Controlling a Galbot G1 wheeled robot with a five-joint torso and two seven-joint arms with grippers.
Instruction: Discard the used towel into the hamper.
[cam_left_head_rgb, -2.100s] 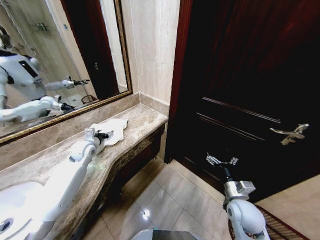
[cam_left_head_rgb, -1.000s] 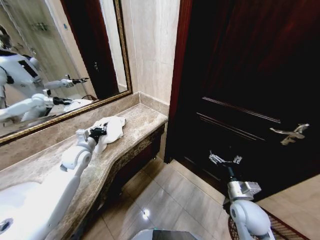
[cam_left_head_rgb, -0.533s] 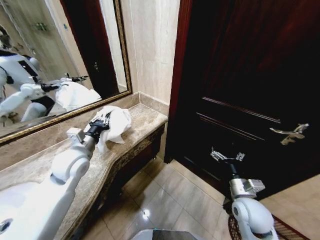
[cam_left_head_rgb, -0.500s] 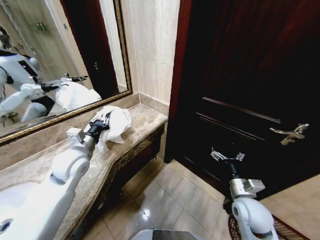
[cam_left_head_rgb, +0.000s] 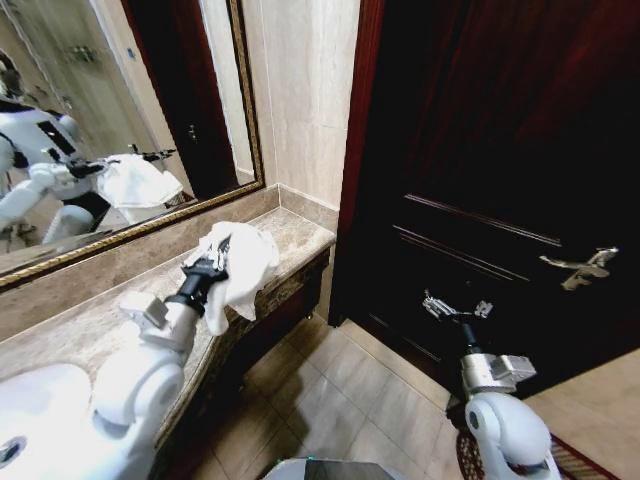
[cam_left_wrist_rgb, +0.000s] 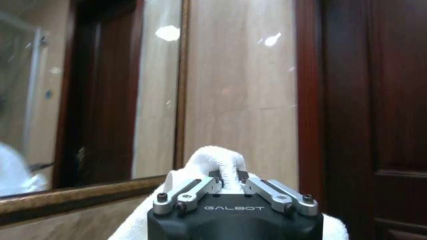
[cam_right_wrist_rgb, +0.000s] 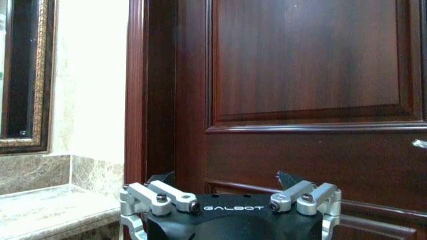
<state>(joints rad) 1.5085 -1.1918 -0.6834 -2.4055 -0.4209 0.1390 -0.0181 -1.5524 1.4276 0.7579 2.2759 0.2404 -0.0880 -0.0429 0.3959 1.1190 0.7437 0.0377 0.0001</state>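
The beige marble vanity counter (cam_left_head_rgb: 290, 235) is the main obstacle on the left, backed by a gold-framed wall mirror (cam_left_head_rgb: 130, 110) and ending at a cream marble wall panel (cam_left_head_rgb: 305, 100). Right of the counter's end a tall dark mahogany panelled door (cam_left_head_rgb: 500, 180) stands shut, its silver lever handle (cam_left_head_rgb: 580, 267) jutting out. Between counter edge and door, open air above the glossy beige tiled floor (cam_left_head_rgb: 340, 400) leaves free passage.
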